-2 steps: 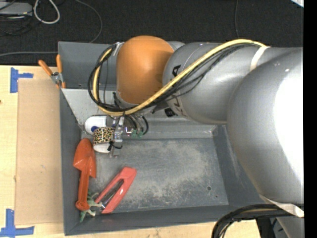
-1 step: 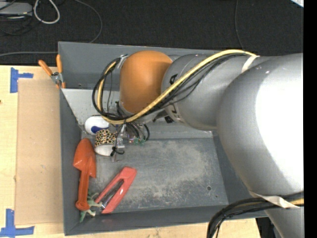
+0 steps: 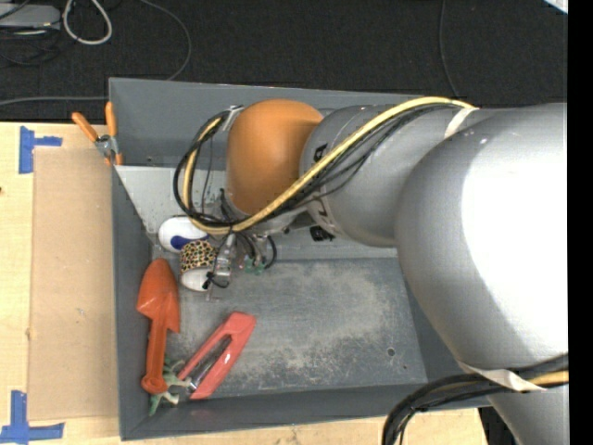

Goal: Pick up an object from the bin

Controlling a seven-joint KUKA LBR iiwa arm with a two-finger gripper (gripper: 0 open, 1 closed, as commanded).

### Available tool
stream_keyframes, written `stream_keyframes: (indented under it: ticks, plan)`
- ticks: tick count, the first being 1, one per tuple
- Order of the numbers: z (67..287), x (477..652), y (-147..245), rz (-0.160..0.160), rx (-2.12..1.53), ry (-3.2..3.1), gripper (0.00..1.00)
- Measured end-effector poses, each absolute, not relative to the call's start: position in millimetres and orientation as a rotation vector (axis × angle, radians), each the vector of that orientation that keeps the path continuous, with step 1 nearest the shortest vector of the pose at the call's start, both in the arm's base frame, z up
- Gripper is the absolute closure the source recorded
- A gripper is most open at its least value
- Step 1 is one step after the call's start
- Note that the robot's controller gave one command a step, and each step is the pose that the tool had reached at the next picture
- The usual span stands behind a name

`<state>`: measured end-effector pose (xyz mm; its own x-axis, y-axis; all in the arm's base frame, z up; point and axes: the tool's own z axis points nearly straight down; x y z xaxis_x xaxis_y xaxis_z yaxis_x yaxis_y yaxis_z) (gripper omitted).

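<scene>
My gripper (image 3: 222, 265) hangs below the arm's orange cover at the bin's left side, low over the floor. Right beside it on the left lies a small leopard-print thing (image 3: 195, 255), touching or nearly touching the gripper. A white rounded piece (image 3: 192, 280) shows just under the leopard-print thing. Behind these sits a white and blue rounded thing (image 3: 173, 235) against the bin's back-left slope. Whether anything is held cannot be made out.
An orange plastic trowel (image 3: 159, 315) lies along the left wall, handle toward the front. A red pair of tongs (image 3: 219, 350) lies diagonally at the front left, its tip by a small green piece (image 3: 170, 381). The arm covers the bin's right side.
</scene>
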<state>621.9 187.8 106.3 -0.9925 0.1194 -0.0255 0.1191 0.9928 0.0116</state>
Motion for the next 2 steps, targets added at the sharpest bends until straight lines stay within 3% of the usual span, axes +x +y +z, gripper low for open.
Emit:
stream_keyframes:
  ticks: [2]
  plan:
    - [97.4,620.2,184.5,0.023,0.297,3.095,0.00]
